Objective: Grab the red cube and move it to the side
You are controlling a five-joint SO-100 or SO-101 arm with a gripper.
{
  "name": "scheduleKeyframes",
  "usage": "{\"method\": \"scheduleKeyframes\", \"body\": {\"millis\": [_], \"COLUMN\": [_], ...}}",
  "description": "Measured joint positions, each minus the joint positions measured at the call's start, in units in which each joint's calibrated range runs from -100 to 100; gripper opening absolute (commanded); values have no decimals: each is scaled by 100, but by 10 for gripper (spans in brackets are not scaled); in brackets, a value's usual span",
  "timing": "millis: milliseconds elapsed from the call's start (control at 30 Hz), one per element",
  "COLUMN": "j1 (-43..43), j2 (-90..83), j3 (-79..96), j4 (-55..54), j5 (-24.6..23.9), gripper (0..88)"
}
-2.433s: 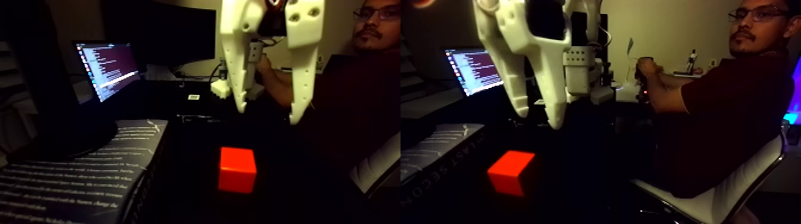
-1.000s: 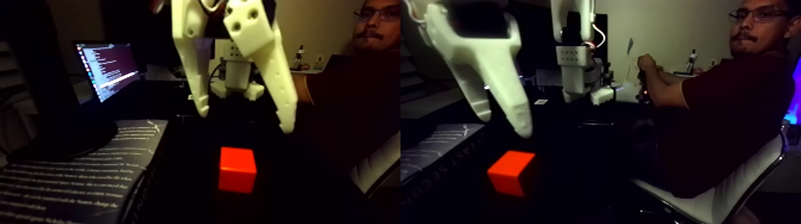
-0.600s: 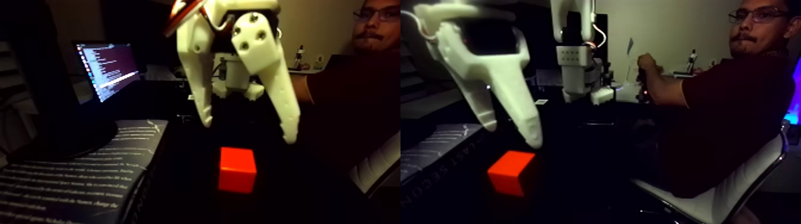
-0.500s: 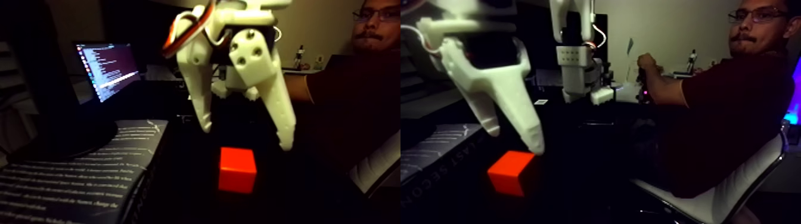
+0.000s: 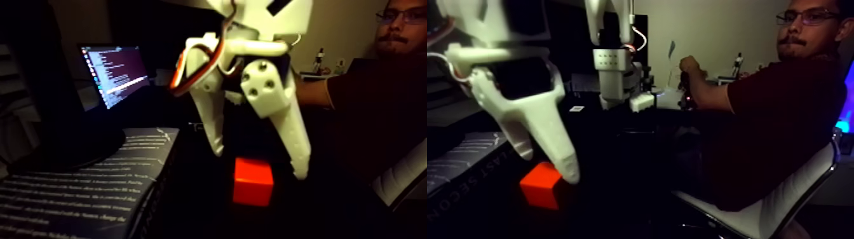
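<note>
Fixed view, two side-by-side halves of one dim desk scene. The white gripper (image 5: 257,162) hangs just above the red cube (image 5: 253,182), its two tapered plastic fingers spread apart, released and holding nothing. In the left half, one fingertip lies left of the cube's top edge and the other clear of its right side; contact cannot be made out. In the right half the nearer finger overlaps the cube's upper right corner and hides it. The cube is a matte, sharp-edged block resting on a black tabletop (image 5: 330,210) whose surface is almost lost in shadow.

Left of the cube lies a dark book (image 5: 82,184) with pale printed lines on its cover; its near end is cut off by the frame. Behind it stands an open laptop (image 5: 114,73) with text on a glowing screen, partly blocked by a dark object at far left that is too dim to identify. Red, orange and white wires (image 5: 190,70) loop from the gripper's body. A second white arm (image 5: 613,67) stands upright at the desk's far side. A seated person (image 5: 775,127) in a dark red shirt grips a handle there; the white-edged chair (image 5: 762,213) is cropped at the bottom.
</note>
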Motion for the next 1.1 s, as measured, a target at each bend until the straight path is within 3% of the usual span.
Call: {"method": "scheduleKeyframes", "body": {"millis": [1100], "j1": [-139], "j2": [50], "j3": [281], "j4": [-759], "j5": [225], "gripper": [372]}}
